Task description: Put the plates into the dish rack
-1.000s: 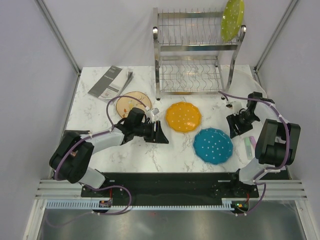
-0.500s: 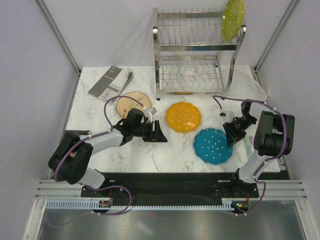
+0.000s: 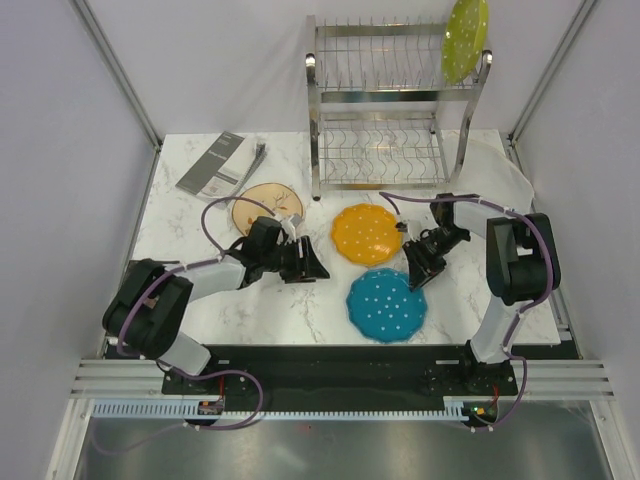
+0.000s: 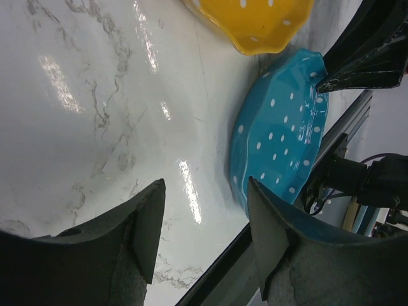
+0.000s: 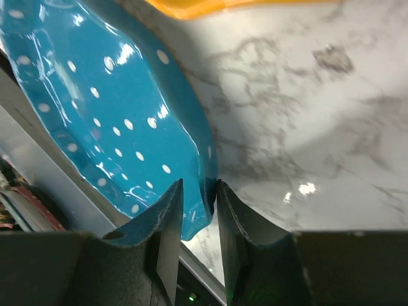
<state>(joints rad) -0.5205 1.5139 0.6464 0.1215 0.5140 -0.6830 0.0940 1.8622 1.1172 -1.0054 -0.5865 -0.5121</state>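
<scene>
Fingers of my right tool are drawn close together and pinch the scalloped rim of the teal plate; only the thin blue edge sits between them. From the top camera this grip is on the plate's far right edge, and the plate lies on the marble surface near the arm bases. I cannot tell whether that edge is raised off the surface.

My left tool is spread wide with nothing between its jaws, low over bare marble, pointing at the teal plate but apart from it.

The orange plate lies flat just beyond the teal one; both wrist views cut it off. The tan plate is partly covered by my left arm and its cable. The lime green plate stands on edge at the right end of the dish rack's upper tier. The teal plate is glossy with white dots.
</scene>
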